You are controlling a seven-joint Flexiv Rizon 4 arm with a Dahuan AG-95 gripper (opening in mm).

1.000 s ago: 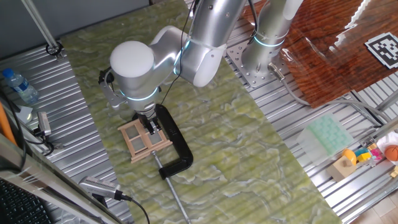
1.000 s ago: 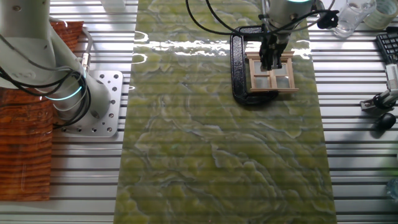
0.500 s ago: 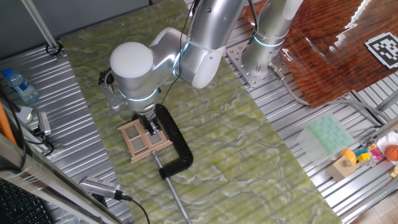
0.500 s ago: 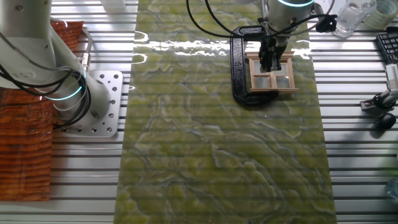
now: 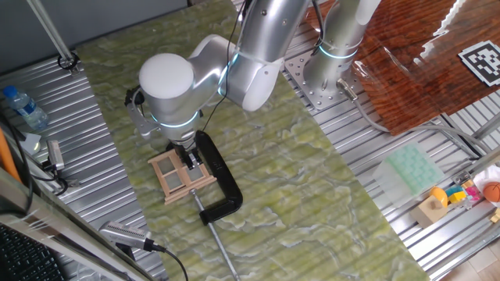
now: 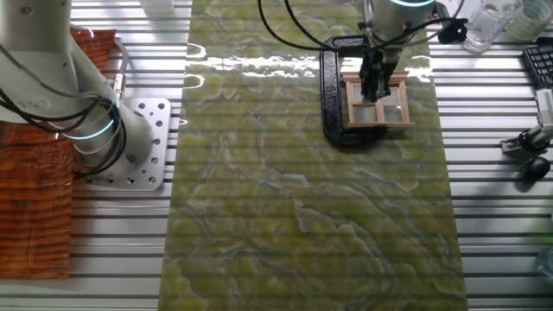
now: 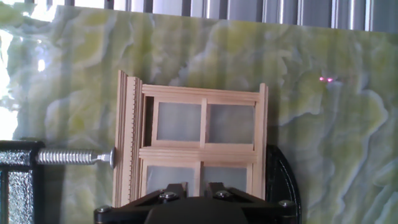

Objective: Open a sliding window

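Note:
The sliding window point(image 5: 176, 178) is a small light-tan wooden frame with four panes, lying flat on the green marbled mat and held by a black C-clamp point(image 5: 222, 186). It also shows in the other fixed view point(image 6: 390, 112) and fills the middle of the hand view point(image 7: 199, 127). My gripper point(image 5: 190, 160) points straight down onto it point(image 6: 374, 86). In the hand view my gripper point(image 7: 198, 186) has its two fingers on either side of the lower sash's middle upright bar, with a thin gap visible on each side. The fingertips point(image 7: 177, 188) are mostly hidden by the hand body.
The clamp's silver screw point(image 7: 68, 157) presses the window's left side, and its black arc point(image 7: 283, 180) wraps the right. The clamp handle rod point(image 5: 223, 250) sticks out toward the mat's front. A water bottle point(image 5: 22, 105), tools point(image 5: 129, 236) and toys point(image 5: 449, 195) lie on the ribbed table around the mat.

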